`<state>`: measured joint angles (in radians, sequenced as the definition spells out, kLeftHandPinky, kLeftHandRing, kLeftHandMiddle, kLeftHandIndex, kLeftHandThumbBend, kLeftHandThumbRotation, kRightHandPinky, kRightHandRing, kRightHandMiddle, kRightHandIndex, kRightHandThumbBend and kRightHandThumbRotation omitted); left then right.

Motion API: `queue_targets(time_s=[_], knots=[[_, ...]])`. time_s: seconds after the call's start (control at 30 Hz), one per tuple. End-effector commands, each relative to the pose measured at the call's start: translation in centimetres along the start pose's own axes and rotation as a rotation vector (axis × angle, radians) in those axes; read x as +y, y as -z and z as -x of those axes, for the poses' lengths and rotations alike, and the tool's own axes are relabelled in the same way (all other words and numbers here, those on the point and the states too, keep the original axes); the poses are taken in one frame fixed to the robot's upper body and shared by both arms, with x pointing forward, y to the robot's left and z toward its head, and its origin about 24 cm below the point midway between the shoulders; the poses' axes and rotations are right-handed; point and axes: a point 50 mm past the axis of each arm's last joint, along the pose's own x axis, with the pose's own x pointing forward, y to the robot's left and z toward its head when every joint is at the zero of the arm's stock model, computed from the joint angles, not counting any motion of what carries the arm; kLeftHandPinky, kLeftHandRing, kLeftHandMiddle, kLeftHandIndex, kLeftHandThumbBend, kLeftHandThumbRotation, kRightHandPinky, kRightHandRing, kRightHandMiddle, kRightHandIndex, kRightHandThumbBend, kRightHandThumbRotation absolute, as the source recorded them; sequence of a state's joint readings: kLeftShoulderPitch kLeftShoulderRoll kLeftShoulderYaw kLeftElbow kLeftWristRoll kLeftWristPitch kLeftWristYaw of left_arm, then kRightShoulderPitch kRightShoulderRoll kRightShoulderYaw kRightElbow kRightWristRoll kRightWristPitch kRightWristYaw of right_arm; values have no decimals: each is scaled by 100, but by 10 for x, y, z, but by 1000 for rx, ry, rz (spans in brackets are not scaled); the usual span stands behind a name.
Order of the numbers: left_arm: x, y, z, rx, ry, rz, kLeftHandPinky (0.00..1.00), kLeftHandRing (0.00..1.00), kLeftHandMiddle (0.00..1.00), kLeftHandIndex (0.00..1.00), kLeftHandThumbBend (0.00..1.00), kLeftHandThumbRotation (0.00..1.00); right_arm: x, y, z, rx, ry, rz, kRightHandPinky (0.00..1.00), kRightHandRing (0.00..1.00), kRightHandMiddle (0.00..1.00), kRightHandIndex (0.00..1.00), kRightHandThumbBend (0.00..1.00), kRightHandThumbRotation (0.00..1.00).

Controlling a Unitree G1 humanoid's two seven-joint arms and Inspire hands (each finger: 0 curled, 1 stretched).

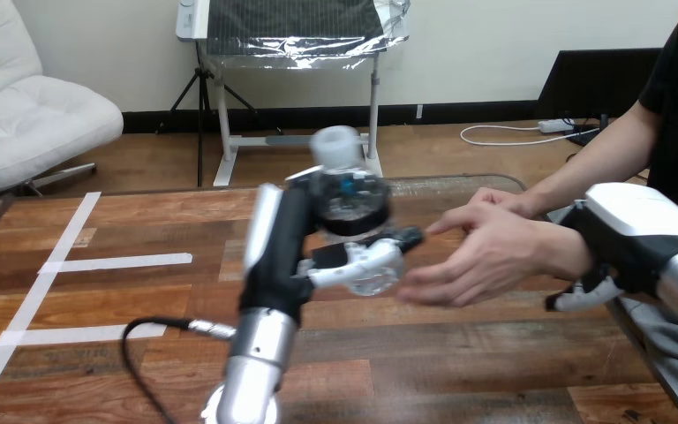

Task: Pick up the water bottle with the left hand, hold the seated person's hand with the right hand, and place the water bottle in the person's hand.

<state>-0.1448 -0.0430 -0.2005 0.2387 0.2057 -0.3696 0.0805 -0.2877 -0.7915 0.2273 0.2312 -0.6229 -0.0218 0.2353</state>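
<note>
Clear plastic water bottle with a white cap (346, 190) sits cap-uppermost in the robot's left hand (353, 265), whose fingers curl round its lower body just beside the person's open hand (485, 261), probably poised for handover. The right hand (622, 238) is nearly closed beside the wrist behind that hand, not holding it. Whether the bottle holds water I cannot tell.

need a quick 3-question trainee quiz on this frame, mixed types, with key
1. True or false: the person's hand is closed round the bottle.
2. Which hand grips the bottle? A) the left hand B) the right hand C) the person's hand
3. Fill in: the right hand is nearly closed beside the person's ____.
Key: 1 false, it is open beside the bottle; 2 A; 3 wrist.
</note>
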Motion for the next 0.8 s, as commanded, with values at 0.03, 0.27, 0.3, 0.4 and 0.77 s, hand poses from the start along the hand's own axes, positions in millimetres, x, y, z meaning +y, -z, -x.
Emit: queue_targets(time_s=[0.03, 0.27, 0.3, 0.4, 0.77], knots=[[-17, -29, -29, -126, 17, 57, 43, 43, 44, 48, 66, 0, -19, 0, 5, 2, 72, 26, 15, 22, 30, 35, 75, 0], [-29, -35, -35, -136, 44, 65, 43, 42, 43, 48, 67, 0, -23, -5, 9, -16, 88, 43, 14, 21, 29, 34, 75, 0], [-30, -36, -35, -137, 45, 66, 42, 42, 43, 48, 66, 0, -23, -6, 9, -17, 90, 43, 14, 21, 29, 34, 75, 0], [-34, -37, -37, -139, 52, 68, 42, 42, 43, 48, 66, 0, -24, -8, 11, -29, 102, 40, 13, 20, 29, 34, 75, 0], [-45, -44, -42, -151, 66, 86, 40, 41, 43, 48, 65, 0, -29, -14, 15, -57, 121, 37, 13, 20, 28, 33, 76, 0]])
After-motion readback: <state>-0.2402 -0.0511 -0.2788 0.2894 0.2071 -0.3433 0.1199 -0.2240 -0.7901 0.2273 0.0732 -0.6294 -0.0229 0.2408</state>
